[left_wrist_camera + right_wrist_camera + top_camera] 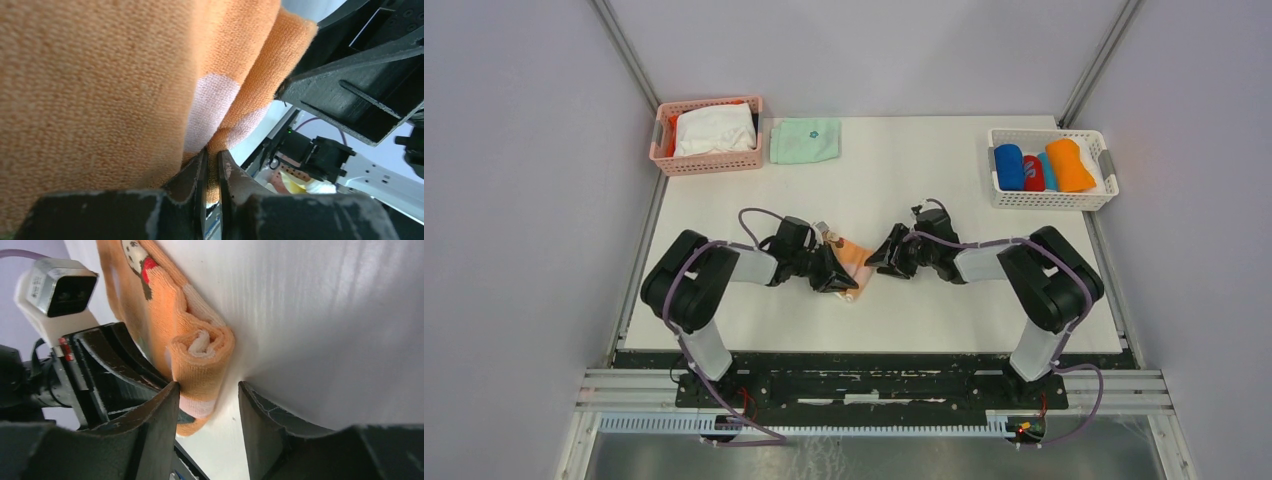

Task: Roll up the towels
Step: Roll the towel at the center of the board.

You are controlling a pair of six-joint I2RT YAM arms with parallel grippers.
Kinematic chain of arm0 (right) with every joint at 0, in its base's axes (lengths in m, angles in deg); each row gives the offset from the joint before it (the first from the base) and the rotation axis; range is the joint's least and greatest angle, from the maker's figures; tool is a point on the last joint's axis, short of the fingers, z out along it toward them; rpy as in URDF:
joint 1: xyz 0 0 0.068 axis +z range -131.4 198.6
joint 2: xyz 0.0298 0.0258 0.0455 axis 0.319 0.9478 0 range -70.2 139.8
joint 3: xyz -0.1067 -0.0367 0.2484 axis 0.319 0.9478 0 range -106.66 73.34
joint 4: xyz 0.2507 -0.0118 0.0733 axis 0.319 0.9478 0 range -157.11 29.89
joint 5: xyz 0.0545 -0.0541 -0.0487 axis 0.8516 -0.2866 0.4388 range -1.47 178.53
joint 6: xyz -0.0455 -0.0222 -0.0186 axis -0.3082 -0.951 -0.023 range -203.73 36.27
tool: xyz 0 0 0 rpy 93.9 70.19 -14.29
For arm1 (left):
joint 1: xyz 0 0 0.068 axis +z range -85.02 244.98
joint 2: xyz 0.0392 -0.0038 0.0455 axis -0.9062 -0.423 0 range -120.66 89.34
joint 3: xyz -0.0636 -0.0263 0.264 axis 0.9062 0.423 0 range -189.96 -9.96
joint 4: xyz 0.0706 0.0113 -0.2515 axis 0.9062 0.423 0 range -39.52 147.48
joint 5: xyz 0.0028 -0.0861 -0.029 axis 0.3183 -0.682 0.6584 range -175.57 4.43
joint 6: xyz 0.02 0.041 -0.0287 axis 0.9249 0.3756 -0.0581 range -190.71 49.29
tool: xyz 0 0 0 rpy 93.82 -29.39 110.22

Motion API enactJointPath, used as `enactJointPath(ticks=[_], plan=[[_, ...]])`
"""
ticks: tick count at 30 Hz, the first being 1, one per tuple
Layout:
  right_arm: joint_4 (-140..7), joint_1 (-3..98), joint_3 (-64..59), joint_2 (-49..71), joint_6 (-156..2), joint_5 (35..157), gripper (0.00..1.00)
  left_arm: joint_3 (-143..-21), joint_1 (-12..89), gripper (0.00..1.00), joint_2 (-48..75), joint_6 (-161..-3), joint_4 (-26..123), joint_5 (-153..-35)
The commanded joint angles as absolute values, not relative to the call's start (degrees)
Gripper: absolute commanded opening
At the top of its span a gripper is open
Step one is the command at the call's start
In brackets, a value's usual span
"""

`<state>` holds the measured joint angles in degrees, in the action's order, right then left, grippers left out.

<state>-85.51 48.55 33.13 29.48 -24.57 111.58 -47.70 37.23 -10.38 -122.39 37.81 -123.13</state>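
A peach-orange towel (855,258) with pale stripes lies partly rolled at the table's middle, between both grippers. My left gripper (839,277) is shut on its edge; the left wrist view shows cloth (100,90) pinched between the fingers (192,175). My right gripper (876,257) is open beside the roll's end (202,352); its left finger (160,412) touches the roll. A rolled royal blue towel (1008,166) and a rolled bright orange towel (1070,165) lie in the white basket (1050,198) at the back right.
A pink basket (708,164) holding white cloth stands at the back left. A folded mint-green cloth (804,139) lies beside it. A red roll (1033,172) also sits in the white basket.
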Motion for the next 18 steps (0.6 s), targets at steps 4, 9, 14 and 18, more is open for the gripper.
enactJointPath(ticks=[4, 9, 14, 18], plan=[[-95.16, 49.56, 33.3, 35.34, -21.28, 110.69, 0.53, -48.19, 38.54, 0.1, -15.2, -127.08, 37.68, -125.04], [-86.71, 49.62, 32.14, 36.13, -22.53, 106.71, 0.38, -49.12, 38.56, 0.16, -14.4, -125.61, 41.06, -123.17], [-71.27, 50.43, 28.15, 33.59, -24.84, 101.13, 0.24, -49.61, 37.09, 0.34, -7.18, -120.81, 49.42, -115.58], [-60.85, 51.08, 24.47, 31.54, -25.8, 97.93, 0.2, -51.1, 31.15, 0.45, 0.88, -116.67, 58.44, -104.97]])
